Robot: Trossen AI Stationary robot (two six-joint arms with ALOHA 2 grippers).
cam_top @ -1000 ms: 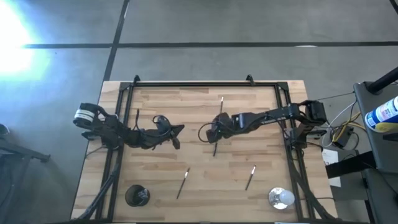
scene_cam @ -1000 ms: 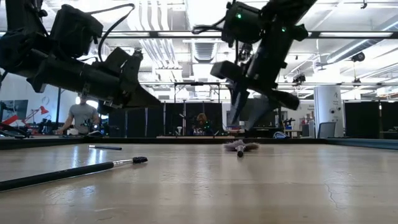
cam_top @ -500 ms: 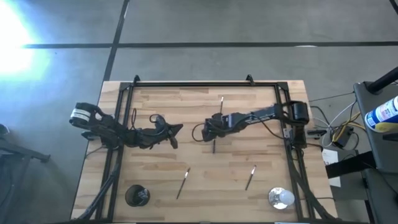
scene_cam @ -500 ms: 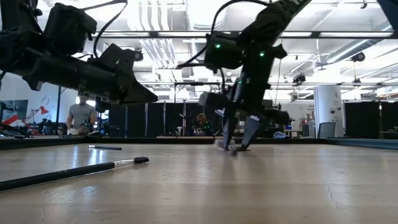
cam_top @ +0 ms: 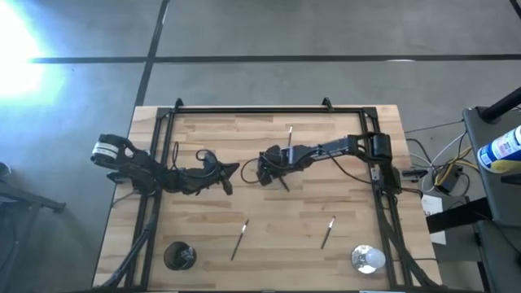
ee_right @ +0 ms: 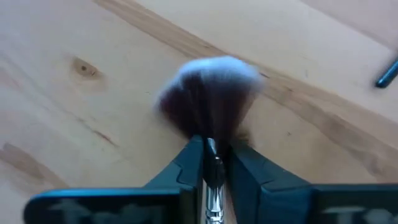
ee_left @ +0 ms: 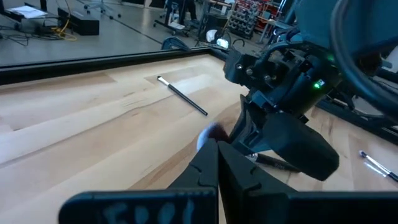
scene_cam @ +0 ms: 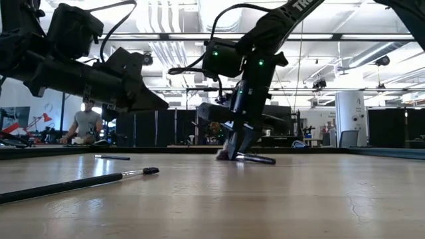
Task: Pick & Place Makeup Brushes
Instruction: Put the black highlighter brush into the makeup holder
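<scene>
Wooden butcher-block table [cam_top: 203,236] on a grey concrete floor, ringed by a black frame; beyond its far edge in the low view, a workshop with ceiling ducts and a seated person [scene_cam: 86,126] at a bench.

All places given relative to the fluffy brush [ee_right: 209,102], near the table's centre.

Farthest left of it, near the table's left edge: the left arm's base, with a white label whose writing is too small to read. Left gripper [cam_top: 230,173] hovering above the wood just left of the brush, fingers pressed together, nothing between them; same closed tips seen in the left wrist view [ee_left: 216,163].

Left and toward the front edge: dark cup [cam_top: 180,256] in the front-left corner. Slightly left and forward: thin brush [cam_top: 240,238] lying flat.

At the centre: right gripper [ee_right: 214,163] down at the table, fingers pinching the fluffy brush by its ferrule, reddish-brown head with pale tips fanned against the wood, dark handle [cam_top: 281,183] angling out toward the front. Green lights glowing on the right wrist in the low view [scene_cam: 228,153].

Just behind, toward the far edge: slim brush [cam_top: 290,133], pale tip pointing away.

Right and forward: another thin brush [cam_top: 327,232]. Farther right, front-right corner: round shiny object [cam_top: 367,259].

Off the table at far right: blue bottle [cam_top: 498,150], its label unreadable.
</scene>
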